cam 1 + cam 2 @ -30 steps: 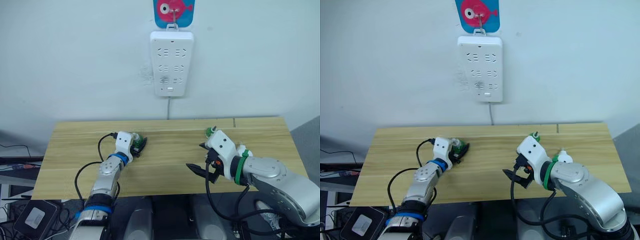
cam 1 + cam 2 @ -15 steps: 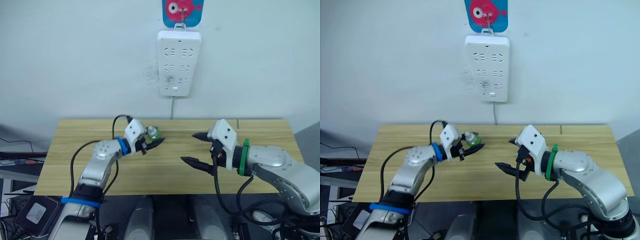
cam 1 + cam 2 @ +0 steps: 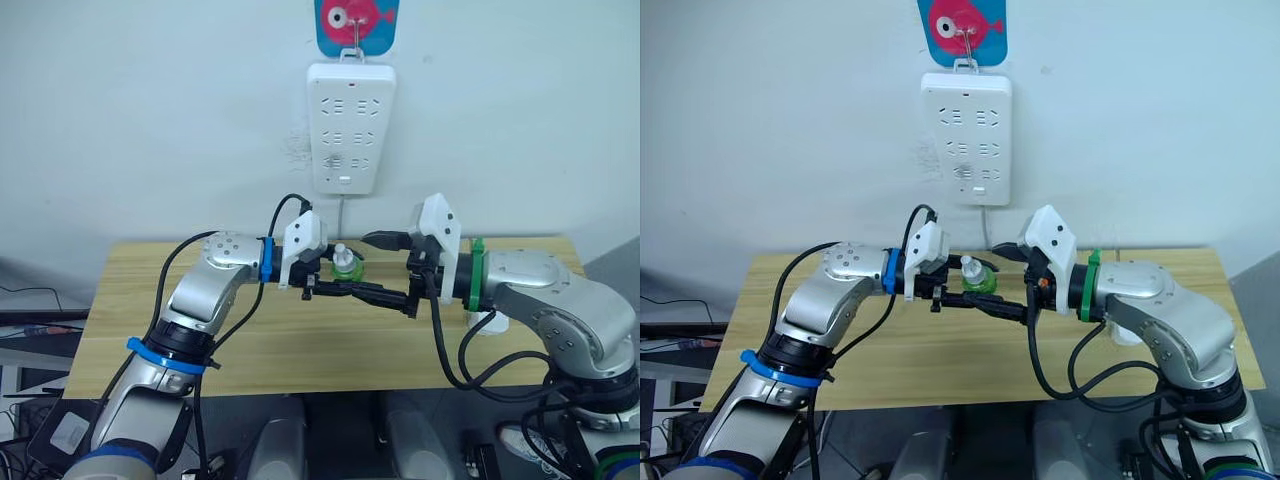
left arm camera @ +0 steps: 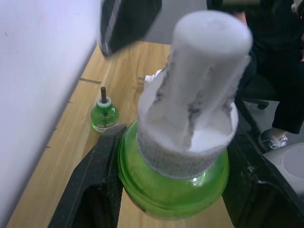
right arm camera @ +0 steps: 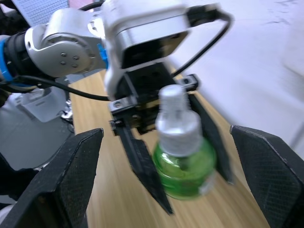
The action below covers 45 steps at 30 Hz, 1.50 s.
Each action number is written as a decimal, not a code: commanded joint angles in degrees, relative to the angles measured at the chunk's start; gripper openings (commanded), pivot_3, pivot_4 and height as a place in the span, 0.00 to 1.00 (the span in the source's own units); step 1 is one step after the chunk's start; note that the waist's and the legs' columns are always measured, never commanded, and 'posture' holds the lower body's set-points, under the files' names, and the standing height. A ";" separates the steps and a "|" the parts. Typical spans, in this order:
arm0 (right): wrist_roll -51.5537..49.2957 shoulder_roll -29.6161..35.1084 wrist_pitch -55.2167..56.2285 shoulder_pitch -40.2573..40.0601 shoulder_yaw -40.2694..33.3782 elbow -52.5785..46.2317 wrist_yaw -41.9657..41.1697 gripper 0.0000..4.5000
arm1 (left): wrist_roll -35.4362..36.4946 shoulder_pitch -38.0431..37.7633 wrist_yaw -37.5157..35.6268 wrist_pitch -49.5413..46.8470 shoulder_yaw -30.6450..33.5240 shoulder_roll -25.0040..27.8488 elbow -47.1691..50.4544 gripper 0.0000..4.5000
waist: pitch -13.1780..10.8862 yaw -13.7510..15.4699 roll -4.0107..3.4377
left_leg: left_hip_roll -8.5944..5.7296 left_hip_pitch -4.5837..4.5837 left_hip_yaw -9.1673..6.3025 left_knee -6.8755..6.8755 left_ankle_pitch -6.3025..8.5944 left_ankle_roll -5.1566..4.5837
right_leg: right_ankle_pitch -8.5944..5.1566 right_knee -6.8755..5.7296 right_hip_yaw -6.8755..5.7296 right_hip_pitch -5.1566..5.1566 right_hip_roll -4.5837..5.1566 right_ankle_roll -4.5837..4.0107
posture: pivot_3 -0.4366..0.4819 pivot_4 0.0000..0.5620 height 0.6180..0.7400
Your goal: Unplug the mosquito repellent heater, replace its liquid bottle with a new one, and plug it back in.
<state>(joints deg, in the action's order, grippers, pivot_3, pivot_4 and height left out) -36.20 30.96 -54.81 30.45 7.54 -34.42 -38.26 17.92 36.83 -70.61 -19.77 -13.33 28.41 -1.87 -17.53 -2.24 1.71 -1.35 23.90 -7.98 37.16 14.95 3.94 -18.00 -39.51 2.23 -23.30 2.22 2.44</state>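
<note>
A green liquid bottle [image 3: 346, 266] with a white cap hangs above the middle of the table, and my left gripper [image 3: 350, 283] is shut on its body. Facing it from the right, my right gripper [image 3: 372, 268] is open, one finger above the bottle and one below, not touching. A second green bottle [image 4: 104, 114] with a bare wick stands upright on the table near the wall. The white mosquito repellent heater [image 3: 487, 322] lies on the table at the right, mostly hidden under my right forearm.
A long white power strip [image 3: 350, 128] hangs on the wall above the table's back edge, under a fish-shaped hook [image 3: 356, 22]; its cord drops behind the table. The wooden table [image 3: 150, 330] spans the view.
Both arms have risen from the table and closed toward the centre. My left gripper carried the bottle up and to the right; my right gripper, still open, came in around it.
</note>
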 commanded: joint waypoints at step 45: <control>6.24 -0.19 12.28 -0.76 1.29 2.35 -3.68 0.24 | 7.48 -2.15 4.22 -6.18 5.47 -2.62 4.11 0.58 | 4.41 0.36 -0.07 | -0.08 -0.04 0.02 0.77 -0.09 0.11 | 0.02 -0.93 0.08 -0.06 -0.11 -0.03 | 0.50 0.26 0.94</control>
<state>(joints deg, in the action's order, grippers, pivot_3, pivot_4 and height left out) -28.47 30.44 -42.73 30.20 9.61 -29.78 -41.15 24.21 34.33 -67.16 -26.92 -9.80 25.84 0.20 -13.12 -1.88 1.63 -1.42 23.86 -7.96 37.93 14.85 4.05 -17.98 -40.45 2.31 -23.36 2.11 2.41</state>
